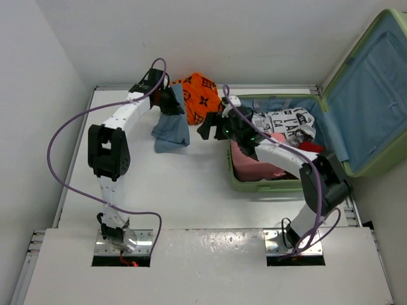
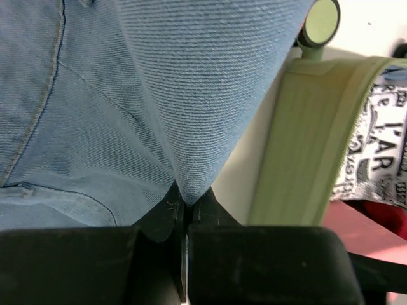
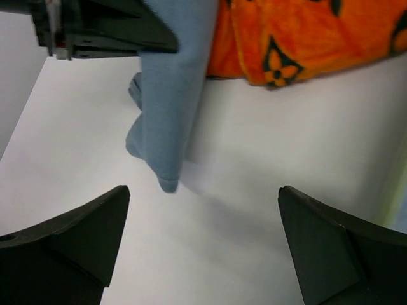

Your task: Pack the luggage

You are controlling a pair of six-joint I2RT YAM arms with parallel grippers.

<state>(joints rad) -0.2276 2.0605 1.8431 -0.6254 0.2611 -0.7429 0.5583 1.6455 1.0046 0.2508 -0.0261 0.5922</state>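
The left hand [image 2: 183, 213] is clamped shut on a fold of the light-blue denim garment [image 1: 172, 133], with the fingers pressed together on the cloth. It holds the garment raised near the middle of the far edge of the worktop [image 1: 184, 197]. The cloth hangs free below the grip, and its lowest tip appears to reach the surface or stop just above it. This hold probably serves to lift the garment off the surface for transfer or for a second grip. The right hand [image 3: 202, 197] has its fingers wide apart and holds nothing. It faces the hanging denim from the side of the luggage, which suggests it is ready to take the lower part of the cloth. The luggage, a large light-green hard-shell suitcase [image 1: 254, 184], lies open at the far right corner of the worktop. Its blue-lined lid [image 1: 375, 95] stands raised past the right edge. The shell already holds a pink folded garment [image 1: 251, 166], a black-and-white printed garment [image 1: 283, 121] and a small red item [image 1: 310, 146]. An orange patterned garment [image 1: 198, 95] lies against the far edge, just behind the denim and between the two hands. It is not yet packed. The near wall of the suitcase and the right arm itself stand between the denim and the open shell, so the cloth must clear both.
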